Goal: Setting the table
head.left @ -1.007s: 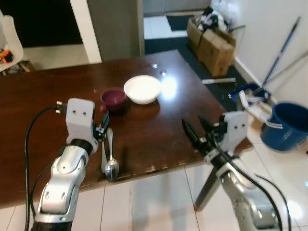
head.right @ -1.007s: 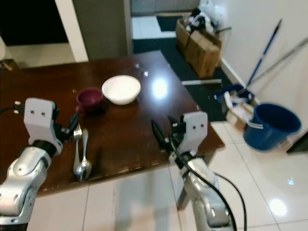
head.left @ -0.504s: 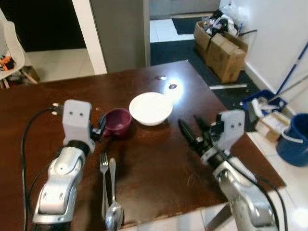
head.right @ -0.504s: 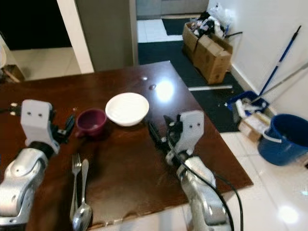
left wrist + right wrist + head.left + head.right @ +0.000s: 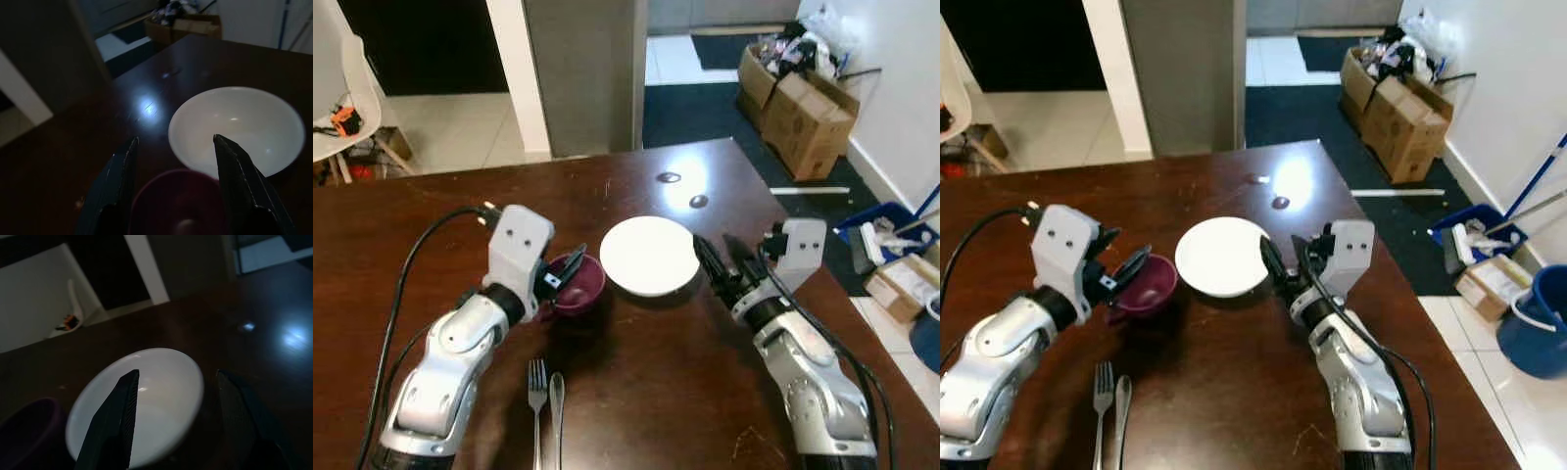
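Note:
A maroon cup and a white bowl stand side by side in the middle of the dark wooden table. My left gripper is open at the cup's left rim; in the left wrist view the cup lies between the two fingers, with the bowl beyond. My right gripper is open at the bowl's right edge, and the right wrist view looks between its fingers onto the bowl. A fork and spoon lie near the front edge.
Cardboard boxes sit on the floor past the table's far right corner. A white chair stands at the far left, a pillar behind the table. A blue bucket and cleaning tools are on the right.
The camera has come closer to the table. My left gripper has gone from beside the cutlery up to the cup. My right gripper has reached forward to the bowl's edge.

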`<state>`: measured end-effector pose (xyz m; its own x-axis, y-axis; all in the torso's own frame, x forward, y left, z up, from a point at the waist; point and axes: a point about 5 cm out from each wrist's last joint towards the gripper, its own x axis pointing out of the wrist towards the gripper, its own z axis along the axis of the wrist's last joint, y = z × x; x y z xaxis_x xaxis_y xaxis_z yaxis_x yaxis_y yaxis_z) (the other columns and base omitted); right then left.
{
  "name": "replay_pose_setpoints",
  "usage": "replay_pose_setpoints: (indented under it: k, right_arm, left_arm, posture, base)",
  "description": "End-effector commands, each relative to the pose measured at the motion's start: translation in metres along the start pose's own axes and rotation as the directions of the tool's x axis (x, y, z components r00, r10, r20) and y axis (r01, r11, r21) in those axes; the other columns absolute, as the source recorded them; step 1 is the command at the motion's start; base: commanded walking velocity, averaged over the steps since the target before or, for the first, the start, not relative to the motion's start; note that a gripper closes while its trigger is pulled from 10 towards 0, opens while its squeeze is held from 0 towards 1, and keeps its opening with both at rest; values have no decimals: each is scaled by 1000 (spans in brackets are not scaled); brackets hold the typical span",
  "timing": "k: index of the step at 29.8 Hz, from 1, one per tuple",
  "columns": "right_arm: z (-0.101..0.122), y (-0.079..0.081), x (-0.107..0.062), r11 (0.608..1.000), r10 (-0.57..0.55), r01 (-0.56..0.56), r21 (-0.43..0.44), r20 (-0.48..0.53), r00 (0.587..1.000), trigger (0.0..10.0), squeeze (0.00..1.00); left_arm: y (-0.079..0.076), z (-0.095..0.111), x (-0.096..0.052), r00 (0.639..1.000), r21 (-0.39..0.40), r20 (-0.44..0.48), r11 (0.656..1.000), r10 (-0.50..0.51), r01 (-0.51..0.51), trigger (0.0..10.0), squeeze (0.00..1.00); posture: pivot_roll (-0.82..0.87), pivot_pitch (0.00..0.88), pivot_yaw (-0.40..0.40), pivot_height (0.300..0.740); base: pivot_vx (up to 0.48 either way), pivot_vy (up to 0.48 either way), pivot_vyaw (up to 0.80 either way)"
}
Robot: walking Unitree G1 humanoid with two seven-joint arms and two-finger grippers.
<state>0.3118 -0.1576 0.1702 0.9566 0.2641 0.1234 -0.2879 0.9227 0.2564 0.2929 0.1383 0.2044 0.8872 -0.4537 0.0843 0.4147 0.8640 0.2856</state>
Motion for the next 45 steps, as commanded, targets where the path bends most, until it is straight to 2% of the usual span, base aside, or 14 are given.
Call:
replay_pose_setpoints:
  k: [1, 12, 13, 14, 19, 20, 21, 24, 27, 28, 29, 34, 40, 45]
  right_arm:
    - [-2, -3, 4, 1000, -20, 20, 4, -18, 1000, 10000, 0]
    - [-4, -13, 19, 999, -22, 25, 37, -60, 998, 10000, 12]
    - [-4, -13, 21, 999, -18, 21, 45, -64, 998, 10000, 125]
    - [-4, -13, 26, 998, -7, 11, 57, -71, 997, 10000, 1000]
    - [-8, -12, 31, 998, 17, -11, 66, -97, 995, 10000, 1000]
    - [-9, -11, 35, 997, 28, -20, 75, -108, 994, 10000, 1000]
    - [-9, -11, 35, 997, 28, -20, 75, -108, 994, 10000, 1000]
    - [-13, -11, 43, 993, 40, -23, 120, -148, 988, 10000, 1000]
    - [-15, -13, 46, 992, 35, -13, 128, -172, 985, 10000, 1000]
    - [-16, -13, 48, 987, 47, -18, 157, -180, 983, 10000, 588]
    - [-16, -13, 49, 983, 58, -23, 183, -188, 980, 10000, 0]
    - [-21, -11, 54, 972, 109, -53, 229, -238, 965, 10000, 0]
    - [-30, -6, 55, 959, 171, -87, 269, -305, 937, 10000, 0]
    - [-43, 2, 54, 943, 257, -147, 299, -373, 891, 10000, 0]
  left_arm:
    - [-1, 5, -2, 999, 53, 17, 998, -29, 28, 10000, 0]
    - [-3, 21, 9, 992, 155, 40, 982, -117, 109, 10000, 0]
    - [-5, 23, 12, 989, 172, 39, 976, -141, 132, 10000, 0]
    - [-8, 28, 19, 982, 216, 47, 961, -185, 171, 10000, 0]
    - [-16, 36, 34, 960, 249, 50, 934, -276, 256, 10000, 0]
    - [-23, 37, 42, 945, 298, 19, 904, -326, 305, 10000, 0]
    - [-23, 37, 42, 945, 298, 19, 904, -326, 305, 10000, 0]
    - [-33, 31, 55, 920, 410, -82, 828, -384, 382, 10000, 0]
    - [-34, 30, 58, 914, 452, -103, 801, -392, 394, 10000, 0]
    - [-34, 30, 59, 913, 445, -110, 802, -393, 399, 10000, 0]
    - [-34, 29, 61, 910, 444, -118, 798, -398, 407, 10000, 0]
    - [-31, 24, 67, 903, 514, -187, 744, -387, 426, 10000, 0]
    - [-25, 21, 69, 898, 502, -227, 745, -376, 439, 10000, 0]
    - [-9, 15, 58, 894, 454, -269, 771, -359, 446, 10000, 0]
  posture:
    - [8, 33, 132, 740]
    - [24, 37, 135, 740]
    - [24, 37, 135, 740]
    - [28, 42, 135, 740]
    - [34, 50, 139, 740]
    - [39, 59, 141, 740]
    - [39, 59, 141, 740]
    - [51, 79, 142, 740]
    - [56, 86, 142, 740]
    - [60, 93, 140, 740]
    - [61, 96, 140, 740]
    - [77, 126, 134, 740]
    - [82, 136, 134, 740]
    - [105, 165, 123, 740]
  base:
    - [0, 0, 0]
    - [0, 0, 0]
    - [0, 0, 0]
    - [0, 0, 0]
    - [0, 0, 0]
    - [0, 0, 0]
    - [0, 0, 0]
    - [0, 0, 0]
    - [0, 0, 0]
    - [0, 0, 0]
    - [0, 0, 0]
    - [0, 0, 0]
    - [0, 0, 0]
    - [0, 0, 0]
